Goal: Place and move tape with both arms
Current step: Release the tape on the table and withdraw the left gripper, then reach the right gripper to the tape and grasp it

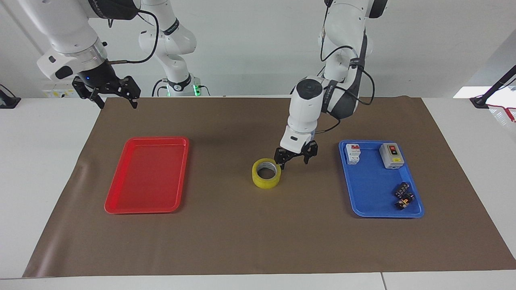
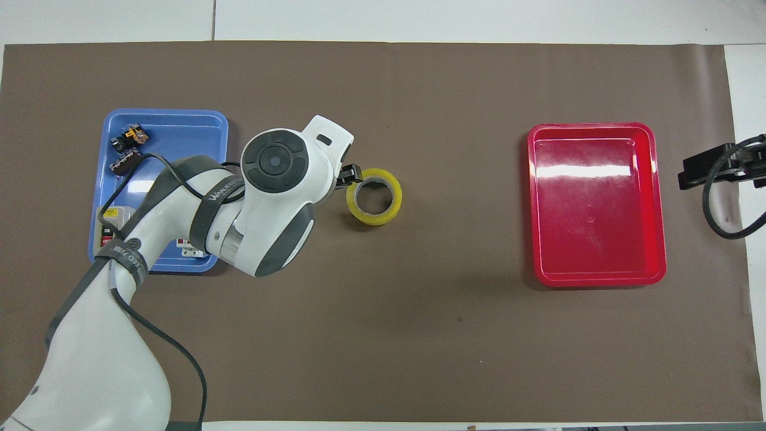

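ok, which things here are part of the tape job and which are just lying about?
Job:
- tape, flat on the brown mat between the trays
- left gripper, open, raised beside the tape
- right gripper, open, waiting over the mat's edge
- red tray, likely the drop spot

Lying about:
- blue tray
- switch box, breaker and two small dark parts in it

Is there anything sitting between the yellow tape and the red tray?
No, nothing that shows. The tape lies flat on the brown mat, and only bare mat runs from it to the red tray. The left gripper hangs open beside the tape; the right gripper waits open at the mat's edge.
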